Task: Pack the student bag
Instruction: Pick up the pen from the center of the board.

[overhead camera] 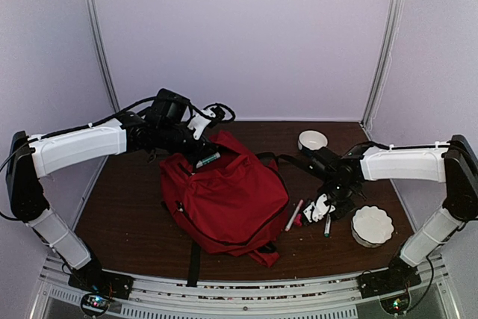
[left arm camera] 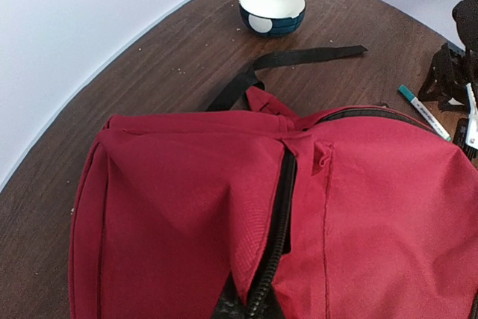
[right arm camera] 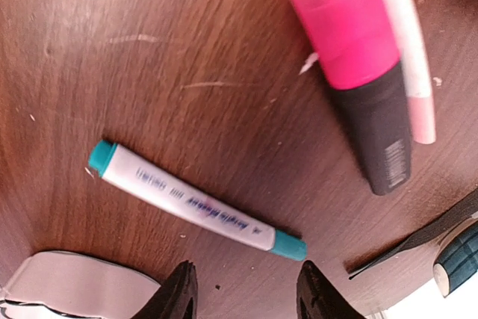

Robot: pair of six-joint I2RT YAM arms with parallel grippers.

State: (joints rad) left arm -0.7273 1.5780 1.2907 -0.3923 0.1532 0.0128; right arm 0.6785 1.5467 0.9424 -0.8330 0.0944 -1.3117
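Right gripper (right arm camera: 249, 298) hangs low over the table (right arm camera: 112, 50), jaws parted and empty. The teal-capped marker (right arm camera: 196, 206) lies just beyond its fingertips, the pink highlighter (right arm camera: 358, 72) further off. Left gripper (overhead camera: 202, 153) is clamped, apparently pinching the student bag (overhead camera: 228, 196) near its zip (left arm camera: 278, 214). That bag sprawls mid-table, left of the pens. Looks like the stationery pickup is the step in hand. Next call: drop squarely across the marker's barrel, close, then carry it to the bag.
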